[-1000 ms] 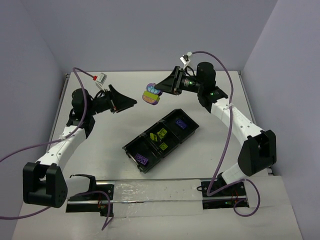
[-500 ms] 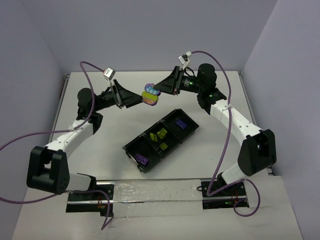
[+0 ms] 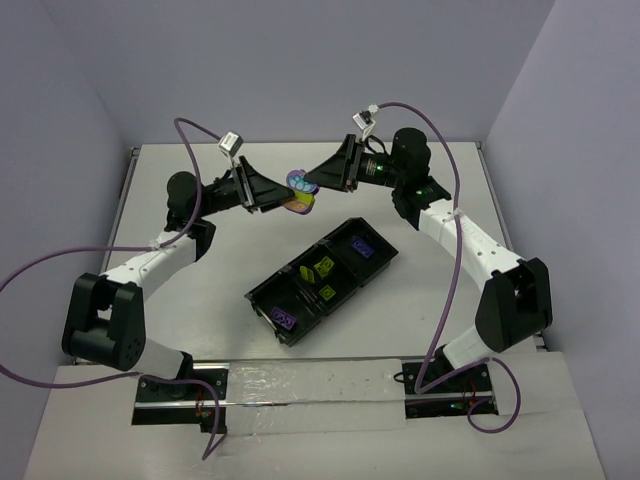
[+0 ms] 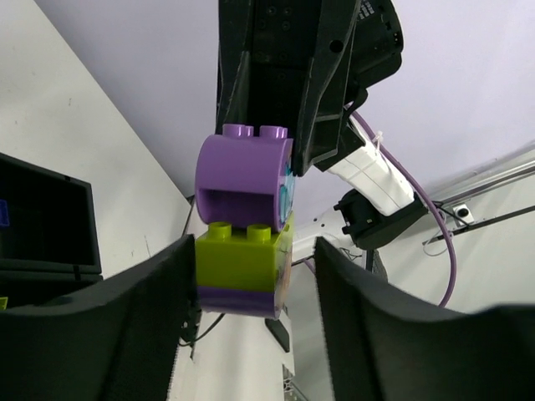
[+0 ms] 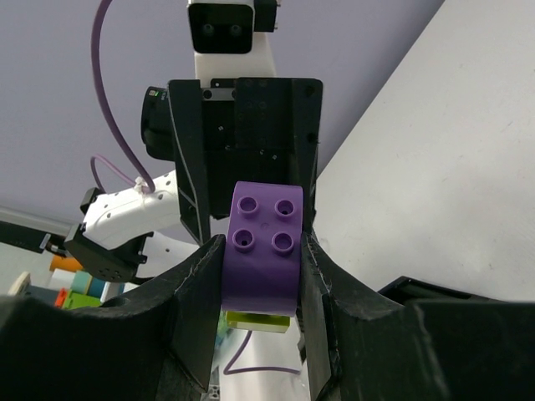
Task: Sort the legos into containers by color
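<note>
Legos stuck in one block (image 3: 300,190) hang in the air between both sets of jaws, the right jaws shut tight on its purple brick (image 5: 263,251), the left jaws partly open around its green brick (image 4: 242,261), one side not touching.

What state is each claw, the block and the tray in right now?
Right claw: shut on the stacked block, held in the air.
Left claw: open, straddling the block's lower half.
Stacked block: assembled, above the table.
Tray: on the table, loose legos in all three compartments.
</note>
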You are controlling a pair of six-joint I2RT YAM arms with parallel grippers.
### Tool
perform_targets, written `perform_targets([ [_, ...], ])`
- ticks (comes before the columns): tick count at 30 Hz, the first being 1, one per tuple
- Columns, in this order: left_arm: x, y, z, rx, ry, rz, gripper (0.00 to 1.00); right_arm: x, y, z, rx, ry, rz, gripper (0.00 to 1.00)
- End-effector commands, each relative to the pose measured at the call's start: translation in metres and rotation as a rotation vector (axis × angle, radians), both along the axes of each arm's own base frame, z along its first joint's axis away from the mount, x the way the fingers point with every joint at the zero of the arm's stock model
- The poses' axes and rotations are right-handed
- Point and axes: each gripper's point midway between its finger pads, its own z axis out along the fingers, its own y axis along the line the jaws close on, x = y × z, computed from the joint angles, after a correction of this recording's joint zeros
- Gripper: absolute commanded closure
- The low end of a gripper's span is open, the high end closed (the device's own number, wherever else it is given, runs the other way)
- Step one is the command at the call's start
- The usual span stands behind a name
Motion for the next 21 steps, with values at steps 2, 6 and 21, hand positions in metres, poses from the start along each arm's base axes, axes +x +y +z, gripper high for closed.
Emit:
perform_targets([
  [2, -0.005, -0.005, 0.027, -0.043, -0.122, -0.024, 0.77, -0.003, 0.004, 0.025, 0.028, -0.097, 0.023, 1.0],
  [6, -0.008, -0.006, 0.023, -0.034, -0.117, -0.036, 1.0, 0.003, 0.002, 0.025, 0.02, -0.094, -0.007, 1.0],
  [21, -0.017, 0.002, -0.019, 0.146, -0.091, 0.001, 1.0, 0.054, -0.061, 0.025, -0.015, -0.027, -0.299, 1.0],
])
